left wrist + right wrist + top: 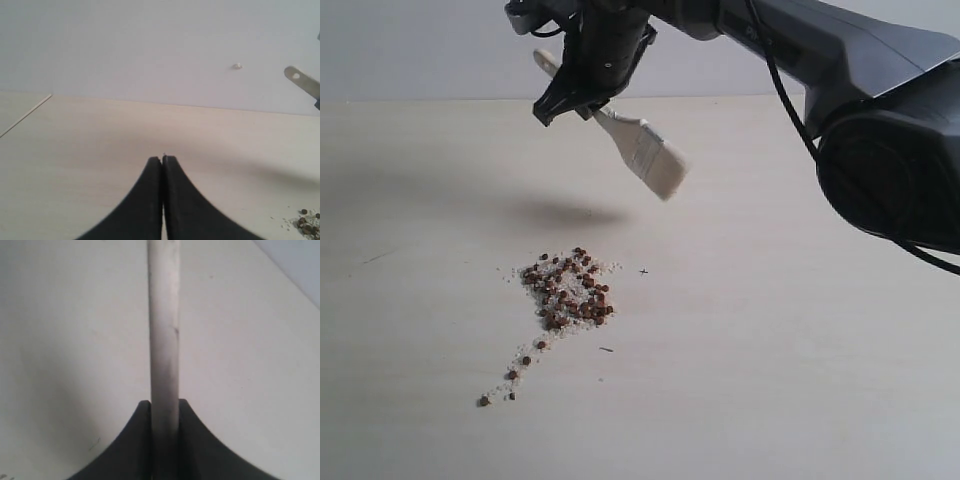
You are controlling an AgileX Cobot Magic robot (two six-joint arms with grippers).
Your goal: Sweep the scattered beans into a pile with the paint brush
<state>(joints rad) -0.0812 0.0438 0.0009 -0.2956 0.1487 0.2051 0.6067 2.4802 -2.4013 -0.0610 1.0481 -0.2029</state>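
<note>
The pile (570, 288) of reddish-brown beans and white grains lies on the pale table, with a thin trail of beans (510, 378) running toward the front left. High above it my right gripper (588, 103) is shut on the paint brush (645, 152), which hangs in the air with its cream bristles pointing down and right, clear of the table. In the right wrist view the brush (164, 330) shows edge-on between the jaws of my right gripper (165, 405). My left gripper (162, 159) is shut and empty, high over bare table; the brush's handle end (301, 81) and a few beans (307, 220) show at that view's edge.
The right arm's dark bulk (880, 120) fills the upper right of the exterior view. A pale wall (420, 50) stands behind the table. A small dark mark (643, 271) and a sliver (607, 349) lie beside the pile.
</note>
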